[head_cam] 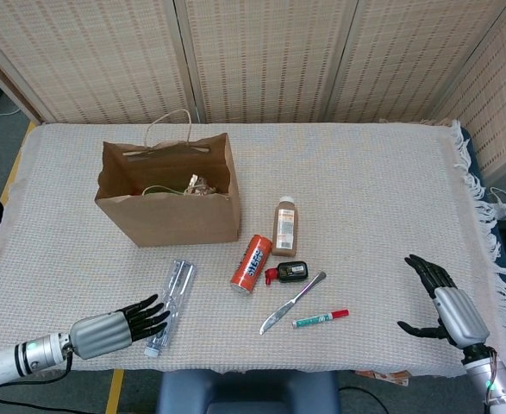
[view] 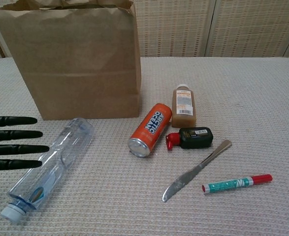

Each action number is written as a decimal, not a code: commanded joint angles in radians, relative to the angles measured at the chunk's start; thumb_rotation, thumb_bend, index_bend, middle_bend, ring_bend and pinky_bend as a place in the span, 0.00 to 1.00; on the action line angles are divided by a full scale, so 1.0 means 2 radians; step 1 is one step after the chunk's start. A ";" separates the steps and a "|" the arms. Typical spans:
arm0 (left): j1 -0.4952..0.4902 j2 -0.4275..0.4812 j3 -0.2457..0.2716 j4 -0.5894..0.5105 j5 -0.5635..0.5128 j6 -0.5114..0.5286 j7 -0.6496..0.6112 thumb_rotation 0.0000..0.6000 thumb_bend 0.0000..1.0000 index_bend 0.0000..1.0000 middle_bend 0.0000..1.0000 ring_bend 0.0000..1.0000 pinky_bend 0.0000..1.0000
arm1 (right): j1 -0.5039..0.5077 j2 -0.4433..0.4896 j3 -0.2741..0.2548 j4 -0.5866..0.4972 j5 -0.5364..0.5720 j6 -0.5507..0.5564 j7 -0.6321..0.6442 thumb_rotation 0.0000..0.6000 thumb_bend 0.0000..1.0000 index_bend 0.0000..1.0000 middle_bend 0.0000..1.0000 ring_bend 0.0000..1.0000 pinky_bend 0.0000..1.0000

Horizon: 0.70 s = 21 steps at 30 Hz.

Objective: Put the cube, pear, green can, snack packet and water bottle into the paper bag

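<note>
Lying beside left robot hand [head_cam: 115, 330], perhaps touching, water bottle [head_cam: 169, 306]

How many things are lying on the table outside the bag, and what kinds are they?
Bottles: 3, the water bottle, brown bottle and small black bottle
Cans: 1, the orange can
Knives: 1, the knife
Markers: 1, the marker
Total: 6

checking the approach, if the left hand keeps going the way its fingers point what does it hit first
Most likely the water bottle: the left hand points its fingers straight at its side, though hand height is unclear.
</note>
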 commanded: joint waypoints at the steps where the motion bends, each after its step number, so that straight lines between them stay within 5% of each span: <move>1: -0.014 -0.002 -0.001 -0.029 0.005 -0.027 0.021 1.00 0.35 0.00 0.00 0.00 0.06 | 0.000 0.000 -0.001 -0.001 0.001 -0.002 0.000 1.00 0.04 0.00 0.00 0.00 0.00; 21: -0.085 -0.038 -0.024 -0.086 -0.024 -0.169 0.057 1.00 0.35 0.00 0.00 0.00 0.06 | 0.004 0.006 0.000 -0.010 0.010 -0.011 0.004 1.00 0.04 0.00 0.00 0.00 0.00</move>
